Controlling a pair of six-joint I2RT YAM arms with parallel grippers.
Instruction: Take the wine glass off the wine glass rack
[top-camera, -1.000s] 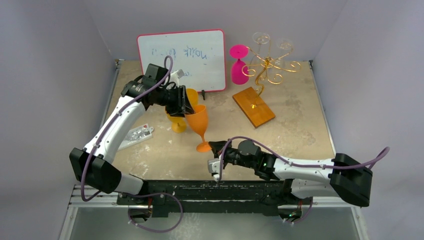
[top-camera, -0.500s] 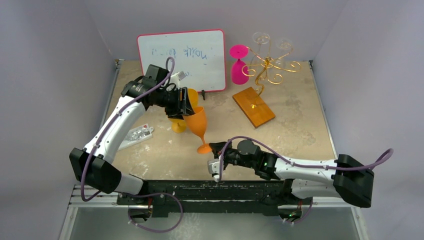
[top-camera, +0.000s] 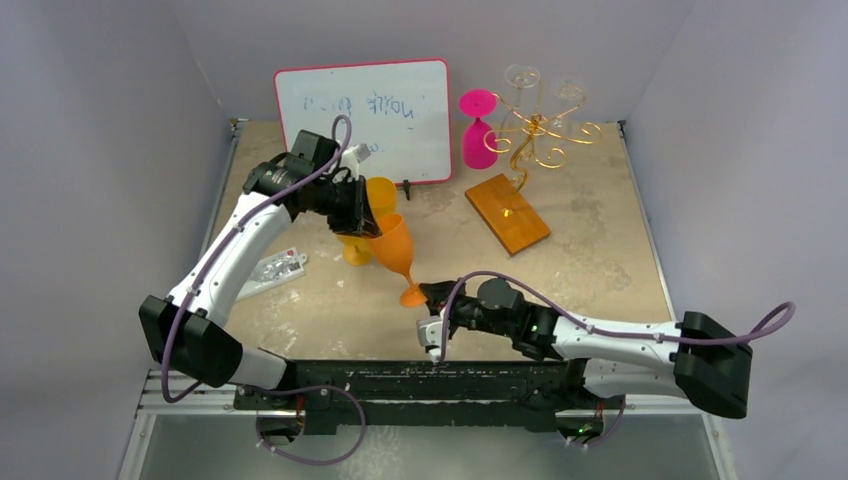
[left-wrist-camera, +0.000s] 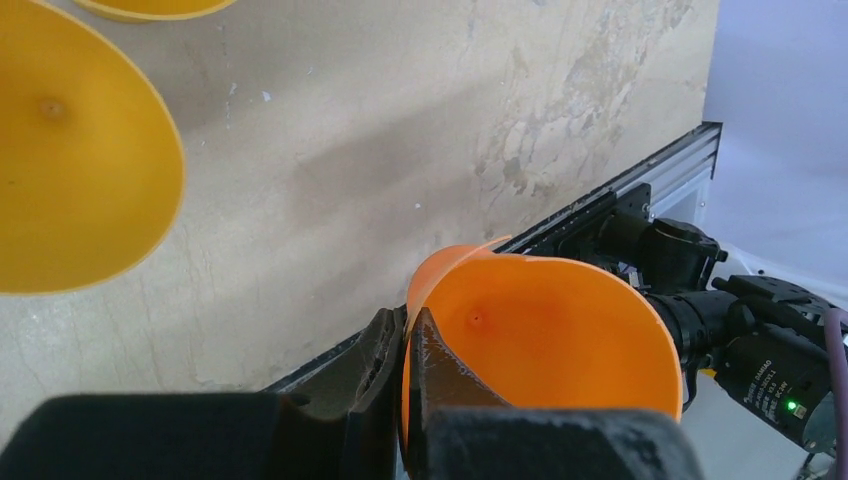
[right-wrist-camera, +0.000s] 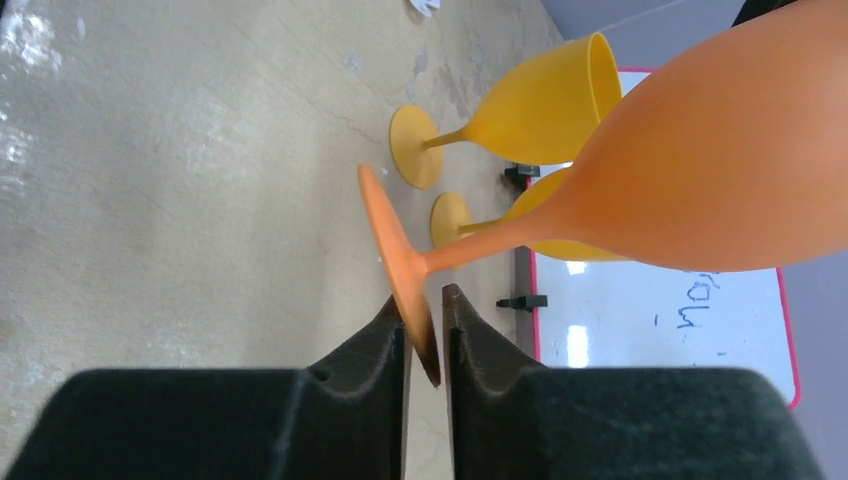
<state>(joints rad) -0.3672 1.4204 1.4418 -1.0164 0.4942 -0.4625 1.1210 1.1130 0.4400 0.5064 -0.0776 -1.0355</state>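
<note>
An orange wine glass (top-camera: 395, 245) leans between my two grippers, its foot well above the table. My left gripper (top-camera: 368, 215) is shut on the bowl's rim (left-wrist-camera: 408, 325), one finger inside the bowl (left-wrist-camera: 560, 330) and one outside. My right gripper (top-camera: 428, 293) has the glass's foot between its fingers (right-wrist-camera: 425, 305); the jaws stand slightly apart, with a gap on one side of the foot (right-wrist-camera: 400, 265). The gold wine glass rack (top-camera: 535, 130) stands at the back right on its wooden base (top-camera: 507, 213). A pink glass (top-camera: 478, 130) hangs from it upside down, and clear glasses (top-camera: 522, 75) too.
Two yellow glasses (right-wrist-camera: 540, 100) (right-wrist-camera: 470, 215) stand just behind the orange one, close to the left gripper (top-camera: 380, 190). A red-framed whiteboard (top-camera: 365, 115) leans at the back. A clear packet (top-camera: 275, 268) lies just right of the left arm. The table's front rail runs below the right gripper.
The left gripper has closed on the orange glass's rim after standing wider. The right gripper's jaws have parted slightly around the foot. The glass has shifted a little to the right.
</note>
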